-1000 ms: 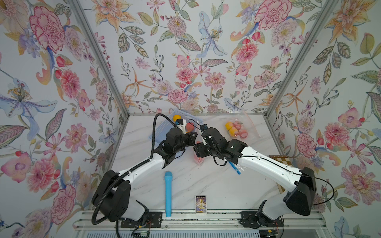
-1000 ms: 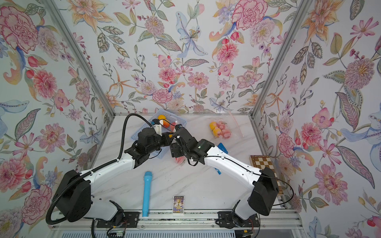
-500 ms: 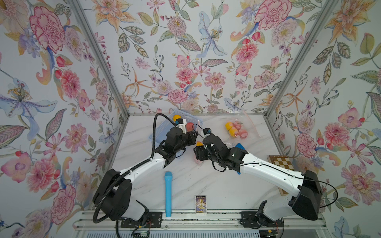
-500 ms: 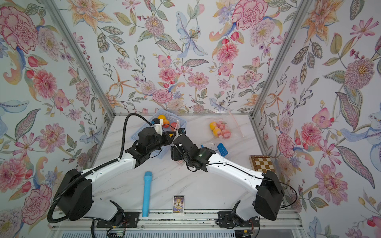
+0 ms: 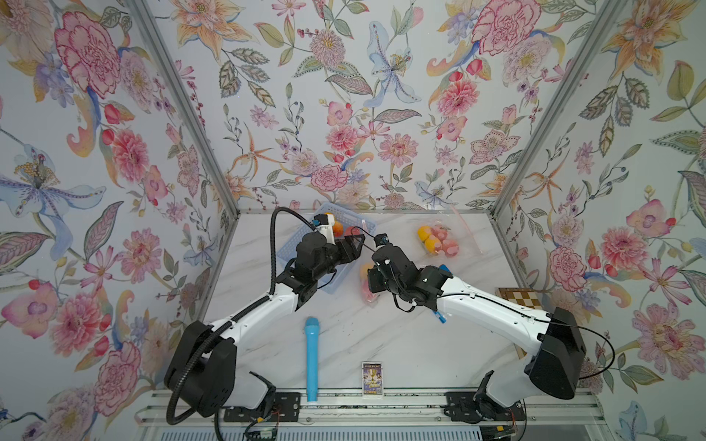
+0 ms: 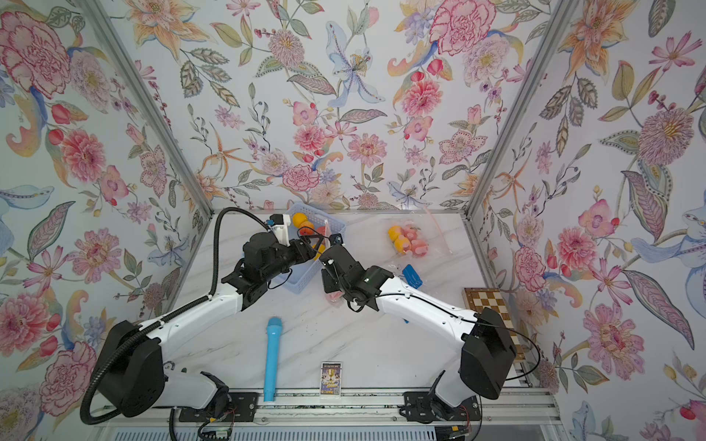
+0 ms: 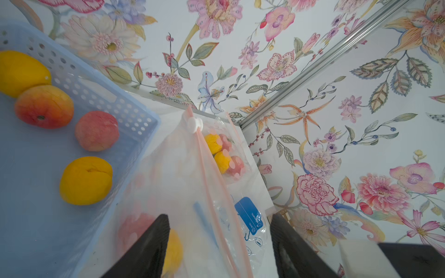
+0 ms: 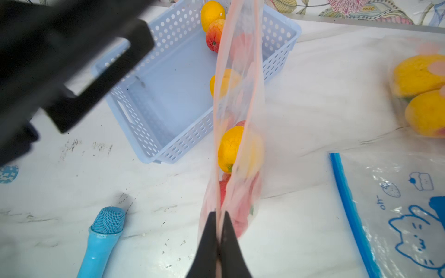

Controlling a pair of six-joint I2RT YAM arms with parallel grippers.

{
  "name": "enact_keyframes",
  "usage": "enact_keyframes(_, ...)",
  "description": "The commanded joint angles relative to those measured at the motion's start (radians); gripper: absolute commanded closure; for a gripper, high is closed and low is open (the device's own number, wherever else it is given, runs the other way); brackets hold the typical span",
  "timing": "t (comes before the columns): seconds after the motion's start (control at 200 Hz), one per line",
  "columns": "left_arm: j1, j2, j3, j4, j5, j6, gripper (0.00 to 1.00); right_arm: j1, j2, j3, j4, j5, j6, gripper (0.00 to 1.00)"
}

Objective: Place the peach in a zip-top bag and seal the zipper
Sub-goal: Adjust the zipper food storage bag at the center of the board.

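A clear zip-top bag [image 8: 237, 101] with a pink zipper strip stands upright beside the blue basket [image 8: 168, 96]. Inside it are a pink peach [image 8: 238, 211] and a yellow fruit [image 8: 231, 149]. My right gripper [image 8: 219, 214] is shut on the bag's top edge at one end. My left gripper [image 7: 219, 217] is open, its fingers on either side of the zipper strip [image 7: 212, 192] and apart from it. The white slider [image 7: 192, 124] sits at the strip's far end. In both top views the two grippers meet over the bag [image 5: 367, 294] at mid-table.
The basket [image 7: 134, 113] holds another peach [image 7: 96, 131] and three other fruits. A second bag of fruit [image 5: 437, 238] lies at the back right, a blue-zipper bag [image 8: 397, 204] beside it. A blue microphone [image 5: 311, 359], a card [image 5: 371, 378] and a chessboard [image 5: 517, 298] lie nearer the front.
My left gripper has opened and let go of the bag's edge. My right gripper has shut on the bag's top edge.
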Motion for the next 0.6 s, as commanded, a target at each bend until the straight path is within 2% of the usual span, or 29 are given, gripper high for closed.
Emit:
enact_keyframes(0.0, 0.053, -0.088, -0.035, 0.018, -0.017, 0.056, 0.20, -0.027, -0.053, 0.048, -0.065, -0.084, -0.167, 1.00)
enact_keyframes(0.08, 0.086, -0.135, -0.070, 0.010, -0.017, 0.099, 0.16, -0.055, -0.069, 0.053, -0.090, -0.138, -0.248, 1.00)
enact_keyframes(0.235, 0.117, -0.195, -0.131, 0.001, -0.026, 0.263, 0.10, -0.086, -0.108, 0.032, -0.093, -0.224, -0.397, 1.00)
enact_keyframes(0.32, 0.117, -0.202, -0.178, 0.054, 0.003, 0.374, 0.08, -0.107, -0.120, 0.019, -0.094, -0.264, -0.455, 1.00)
enact_keyframes(0.43, 0.121, -0.192, -0.256, 0.163, 0.032, 0.466, 0.08, -0.144, -0.148, -0.007, -0.093, -0.381, -0.521, 1.00)
enact_keyframes(0.591, 0.140, -0.134, -0.339, 0.361, 0.225, 0.635, 0.08, -0.191, -0.183, -0.039, -0.098, -0.487, -0.586, 1.00)
